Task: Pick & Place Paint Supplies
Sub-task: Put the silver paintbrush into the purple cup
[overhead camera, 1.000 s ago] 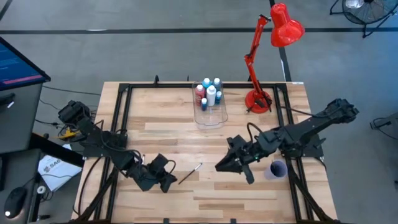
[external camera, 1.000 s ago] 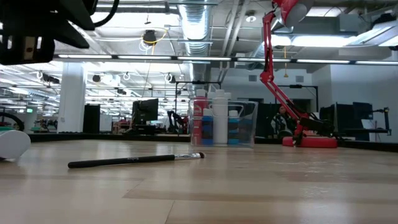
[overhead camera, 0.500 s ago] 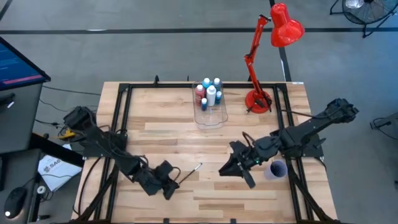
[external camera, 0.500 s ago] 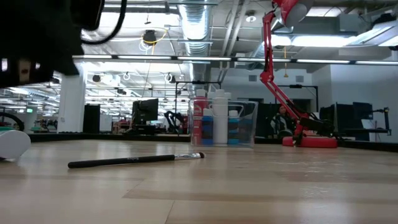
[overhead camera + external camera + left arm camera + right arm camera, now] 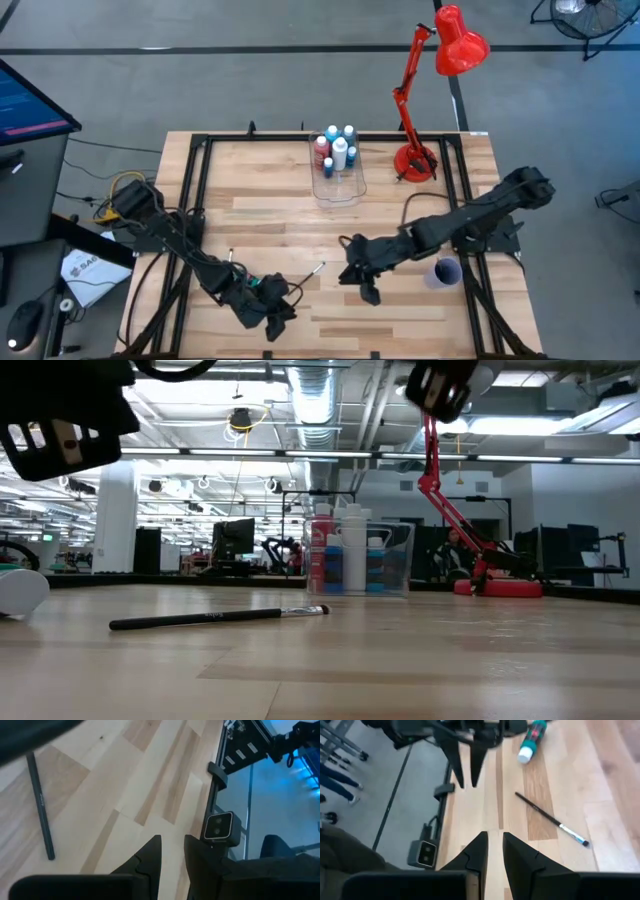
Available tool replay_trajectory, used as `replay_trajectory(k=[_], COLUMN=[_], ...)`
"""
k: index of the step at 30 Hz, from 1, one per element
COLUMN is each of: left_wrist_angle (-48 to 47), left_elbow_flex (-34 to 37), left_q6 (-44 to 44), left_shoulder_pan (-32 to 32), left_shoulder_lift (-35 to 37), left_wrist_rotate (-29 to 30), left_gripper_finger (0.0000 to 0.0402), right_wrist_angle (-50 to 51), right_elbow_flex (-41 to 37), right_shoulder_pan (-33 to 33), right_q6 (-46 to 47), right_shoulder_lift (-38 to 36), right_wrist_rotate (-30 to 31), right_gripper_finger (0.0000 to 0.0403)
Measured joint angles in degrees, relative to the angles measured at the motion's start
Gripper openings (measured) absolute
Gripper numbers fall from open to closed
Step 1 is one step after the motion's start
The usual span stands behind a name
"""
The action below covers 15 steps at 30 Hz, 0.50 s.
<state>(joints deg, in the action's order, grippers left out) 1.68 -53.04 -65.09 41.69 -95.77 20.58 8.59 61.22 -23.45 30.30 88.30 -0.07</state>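
Both arms have moved since a second ago: left gripper [image 5: 277, 312] nearer the front edge, right gripper [image 5: 352, 277] leftward toward a paintbrush [image 5: 307, 279] lying untouched on the surface [image 5: 250, 210], both with fingers slightly apart, empty.

Two paintbrushes [image 5: 306, 279], one teal paint tube [image 5: 532, 739], one purple cup [image 5: 443, 272], five paint bottles [image 5: 336, 148].
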Motion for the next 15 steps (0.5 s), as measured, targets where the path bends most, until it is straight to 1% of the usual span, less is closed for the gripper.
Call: replay_trajectory(k=[4,6,11,15], left_wrist_angle=[-0.01,0.02,-0.01,-1.06], left_elbow_flex=[0.25,0.28,0.28,0.28], left_q6=[-1.61,-1.89,-3.01,-3.01], left_shoulder_pan=[0.07,0.45,1.34,1.85], left_shoulder_lift=[0.00,0.00,0.00,0.00], left_wrist_rotate=[-0.06,-0.06,0.09,3.95], left_gripper_finger=[0.0076,0.0076,0.0076,0.0076], right_wrist_angle=[-2.57,-3.77,-4.82,-5.68], right_elbow_flex=[-0.03,-0.01,0.00,0.02], right_shoulder_pan=[2.28,3.22,5.20,6.85], right_q6=[-0.99,-3.07,-9.88,-12.16], right_shoulder_lift=[4.82,6.38,9.71,11.99], right_wrist_rotate=[-3.95,-5.82,-6.15,-7.33], right_gripper_finger=[0.0052,0.0052,0.0053,0.0074])
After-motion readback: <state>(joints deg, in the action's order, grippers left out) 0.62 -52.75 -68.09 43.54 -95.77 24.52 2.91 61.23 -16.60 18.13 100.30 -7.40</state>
